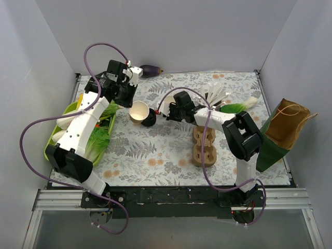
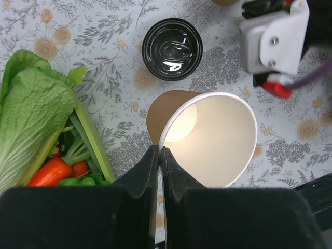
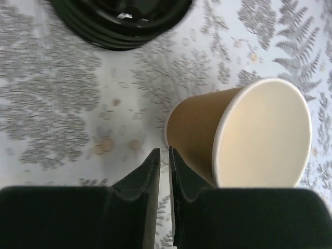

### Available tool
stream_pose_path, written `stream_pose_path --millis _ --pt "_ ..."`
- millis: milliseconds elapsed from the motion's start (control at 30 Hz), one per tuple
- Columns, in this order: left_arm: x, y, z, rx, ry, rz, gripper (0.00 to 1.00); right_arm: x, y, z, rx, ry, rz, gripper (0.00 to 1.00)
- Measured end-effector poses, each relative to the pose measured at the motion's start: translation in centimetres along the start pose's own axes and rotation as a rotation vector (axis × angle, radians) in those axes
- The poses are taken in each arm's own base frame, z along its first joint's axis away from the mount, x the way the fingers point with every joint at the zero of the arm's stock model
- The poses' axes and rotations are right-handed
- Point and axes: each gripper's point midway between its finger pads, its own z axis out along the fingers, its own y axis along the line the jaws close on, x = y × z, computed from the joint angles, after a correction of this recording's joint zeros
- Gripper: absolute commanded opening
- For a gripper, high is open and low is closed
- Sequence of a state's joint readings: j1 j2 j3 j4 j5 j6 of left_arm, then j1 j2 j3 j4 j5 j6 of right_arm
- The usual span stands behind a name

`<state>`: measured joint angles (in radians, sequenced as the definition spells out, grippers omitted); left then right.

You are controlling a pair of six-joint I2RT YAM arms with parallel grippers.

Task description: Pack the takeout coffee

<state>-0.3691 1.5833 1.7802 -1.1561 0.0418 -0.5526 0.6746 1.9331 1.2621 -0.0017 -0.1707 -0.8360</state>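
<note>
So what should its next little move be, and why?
Probably the right claw should open and reach for the black lid on the table. The cup is uncovered and tilted, its rim pinched by the left claw, while the right claw is nearly closed on nothing just beside it.

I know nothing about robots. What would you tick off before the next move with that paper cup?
1. Left gripper pinching the paper cup by its rim: ok.
2. Cup upright: not ok, it is tilted.
3. Lid on the cup: not ok, its mouth is open.
4. Black lid stack close to the cup: ok.
5. Right gripper holding a lid: not ok, jaws almost together on nothing.
6. Cup lifted off the table: ok.
</note>
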Motion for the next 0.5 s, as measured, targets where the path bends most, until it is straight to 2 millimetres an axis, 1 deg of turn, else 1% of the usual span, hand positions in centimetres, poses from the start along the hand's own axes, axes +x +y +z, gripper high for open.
stream_pose_path --millis 133,233,367,467,500 --pt "1.2 -0.8 -0.2 0.044 0.022 0.007 0.00 0.6 -2.6 0.6 0.049 0.014 0.014 0.22" --pt "2.3 -1.9 -0.1 0.105 0.048 0.010 0.00 0.8 -3.9 1.1 0.081 0.017 0.014 0.22" --pt "4.2 -3.6 0.6 0.201 0.102 0.004 0.00 0.8 -4.7 2.1 0.106 0.018 0.007 0.22" --pt "6.0 -4.7 1.0 0.266 0.143 0.003 0.00 0.9 -4.9 2.8 0.110 0.021 0.006 0.23" --pt "6.6 -5.1 1.1 0.289 0.153 0.004 0.00 0.9 -4.9 2.8 0.110 0.020 0.006 0.25"
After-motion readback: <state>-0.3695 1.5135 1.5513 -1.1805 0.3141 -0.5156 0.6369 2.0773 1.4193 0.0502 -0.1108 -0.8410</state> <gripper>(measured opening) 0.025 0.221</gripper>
